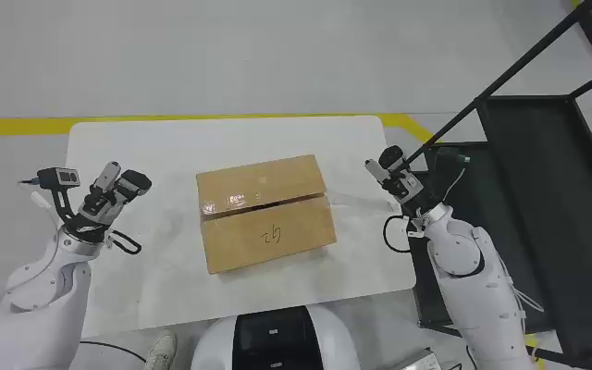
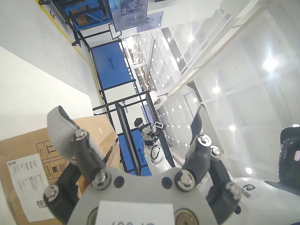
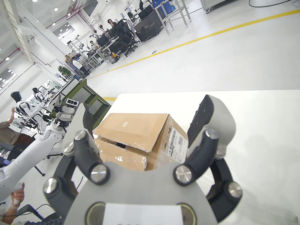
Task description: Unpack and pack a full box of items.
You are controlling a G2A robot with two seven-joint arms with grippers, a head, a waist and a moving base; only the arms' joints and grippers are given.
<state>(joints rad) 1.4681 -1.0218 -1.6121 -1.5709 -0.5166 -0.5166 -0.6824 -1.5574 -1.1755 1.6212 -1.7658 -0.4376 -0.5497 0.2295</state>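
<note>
We find the box [image 1: 265, 213] in the middle of the table [image 1: 157, 139]. Our left gripper [image 1: 125, 178] hangs left of it and our right gripper [image 1: 384, 164] right of it. A rack [image 1: 532, 185] stands right of the table.

1. Top view: high above, looking straight down at the table [image 1: 139, 148] and box [image 1: 265, 213].
2. Left wrist view: behind the left gripper [image 2: 129, 112], tilted up toward the ceiling [image 2: 234, 71].
3. Right wrist view: behind the right gripper [image 3: 145, 103], facing the box; all views share it.

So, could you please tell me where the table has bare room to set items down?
The widest bare patch of the table lies between the box and the left hand. The strips behind the box, toward the right hand and along the near edge are tighter.
</note>
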